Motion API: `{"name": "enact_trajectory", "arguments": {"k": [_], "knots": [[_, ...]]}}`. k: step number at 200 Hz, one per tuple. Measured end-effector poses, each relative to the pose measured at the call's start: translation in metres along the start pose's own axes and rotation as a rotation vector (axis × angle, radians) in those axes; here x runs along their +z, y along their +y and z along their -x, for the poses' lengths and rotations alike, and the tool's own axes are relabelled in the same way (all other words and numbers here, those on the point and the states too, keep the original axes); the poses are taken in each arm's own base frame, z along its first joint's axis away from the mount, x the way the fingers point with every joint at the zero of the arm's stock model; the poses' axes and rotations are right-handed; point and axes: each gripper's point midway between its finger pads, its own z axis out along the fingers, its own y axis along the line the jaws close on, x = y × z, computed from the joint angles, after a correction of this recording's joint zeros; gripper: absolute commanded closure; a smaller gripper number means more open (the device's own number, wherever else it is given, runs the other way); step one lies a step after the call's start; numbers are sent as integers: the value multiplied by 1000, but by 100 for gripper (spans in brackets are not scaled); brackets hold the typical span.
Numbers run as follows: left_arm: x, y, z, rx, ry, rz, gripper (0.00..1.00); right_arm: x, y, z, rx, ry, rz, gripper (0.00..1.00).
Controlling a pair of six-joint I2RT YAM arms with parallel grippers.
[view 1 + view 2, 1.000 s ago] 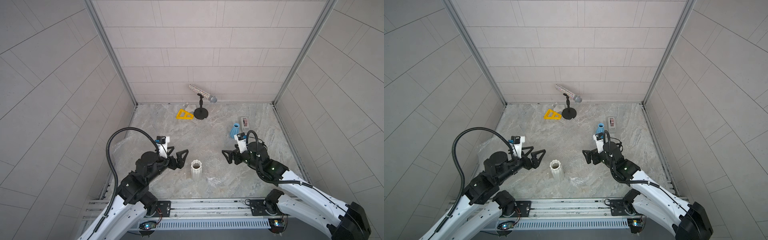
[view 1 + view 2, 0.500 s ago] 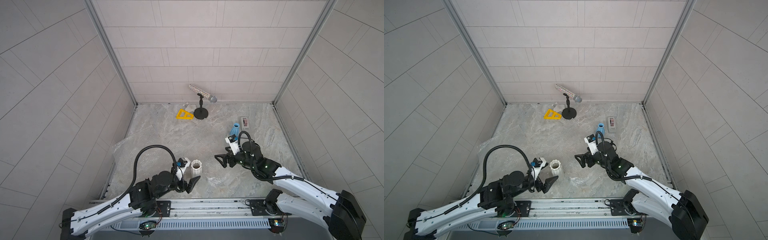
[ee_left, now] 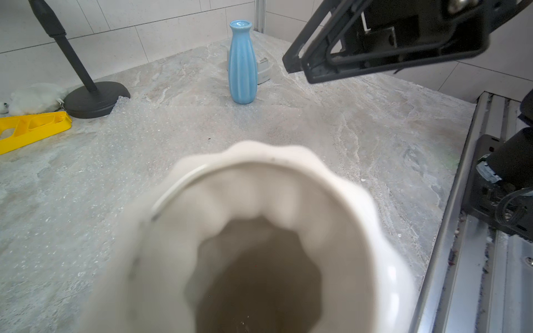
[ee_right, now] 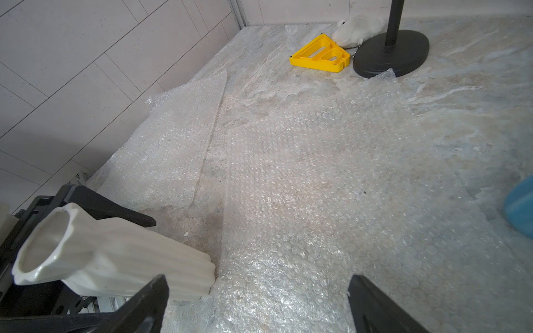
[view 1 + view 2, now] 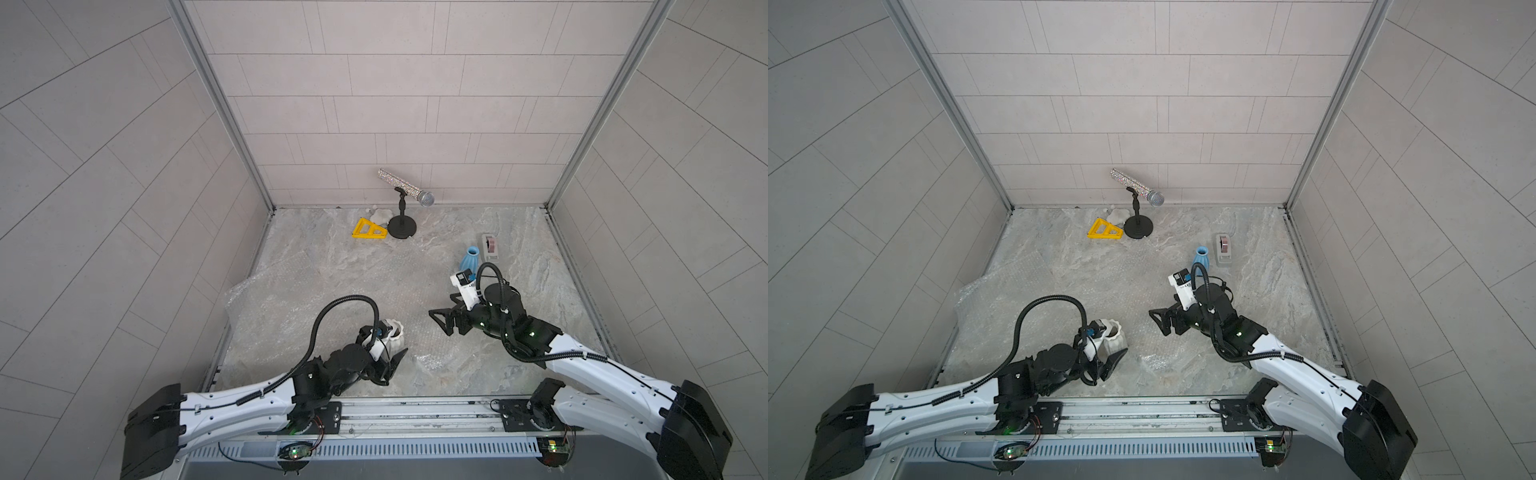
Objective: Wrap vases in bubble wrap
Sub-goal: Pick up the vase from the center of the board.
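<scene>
The white vase (image 5: 394, 334) (image 4: 115, 259) leans toward my left arm, its base edge on the bubble wrap (image 5: 291, 307) (image 4: 317, 173). My left gripper (image 5: 392, 345) (image 5: 1111, 348) is shut on the vase, one black finger (image 4: 115, 209) on each side. In the left wrist view the vase's scalloped mouth (image 3: 259, 201) fills the lower middle of the picture and hides the jaws. My right gripper (image 5: 438, 322) (image 4: 258, 282) hovers open over the wrap, right of the white vase and holding nothing. The blue vase (image 5: 469, 259) (image 3: 242, 66) stands upright behind the right arm.
A glittery microphone on a black stand (image 5: 401, 226), a yellow triangular piece (image 5: 368, 229) and a white fluffy item (image 5: 380, 216) sit by the back wall. A grey tape dispenser (image 5: 489, 245) lies beside the blue vase. A metal rail (image 5: 415, 409) runs along the front edge.
My left arm dropped low and swung in from the left to the white vase, and its jaws narrowed around it. The vase tipped toward that arm. My right gripper drifted slightly left, still open.
</scene>
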Motion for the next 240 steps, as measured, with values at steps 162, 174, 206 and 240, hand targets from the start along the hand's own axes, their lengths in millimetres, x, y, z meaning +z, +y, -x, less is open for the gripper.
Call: {"name": "enact_trajectory", "arguments": {"k": [162,174,206,240], "knots": [[-16,19,59,-17,-43,120,80,-24,-21,23,63,-4,-131,1],[-19,20,83,-32,-49,130,82,-31,-31,29,99,0,-173,0],[1,20,121,-80,41,113,85,-53,-70,27,249,36,-304,1],[52,7,108,-91,289,43,86,-78,-117,-7,433,126,-461,0]]}}
